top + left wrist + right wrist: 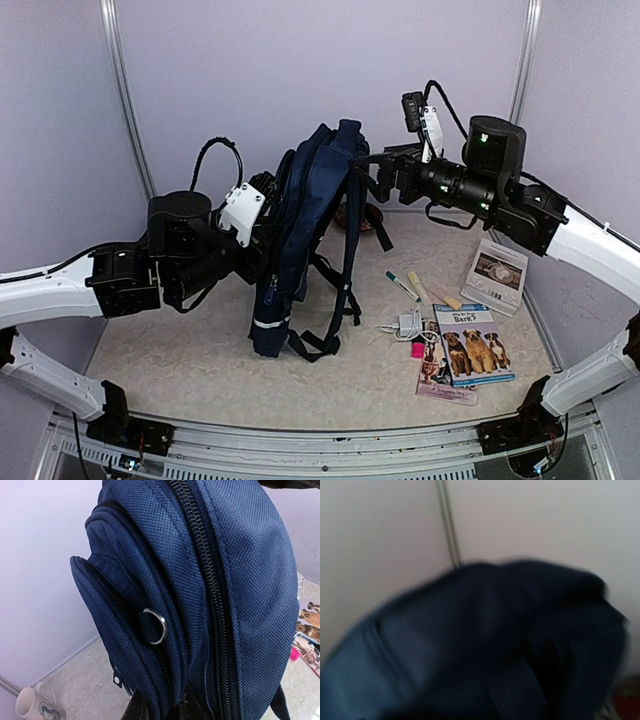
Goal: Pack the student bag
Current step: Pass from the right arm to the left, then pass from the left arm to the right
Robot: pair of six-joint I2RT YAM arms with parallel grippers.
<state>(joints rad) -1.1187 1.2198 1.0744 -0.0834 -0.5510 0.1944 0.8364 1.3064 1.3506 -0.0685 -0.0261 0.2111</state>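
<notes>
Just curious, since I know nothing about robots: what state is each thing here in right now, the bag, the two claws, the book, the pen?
Bag: upright, main zip closed.
Left gripper: looks shut on the bag's side.
Right gripper: by the bag's top; open or shut unclear.
Dog book: closed, lying flat.
Pen: lying flat.

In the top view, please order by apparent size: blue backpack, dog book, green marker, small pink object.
1. blue backpack
2. dog book
3. green marker, long but thin
4. small pink object, close to the marker
</notes>
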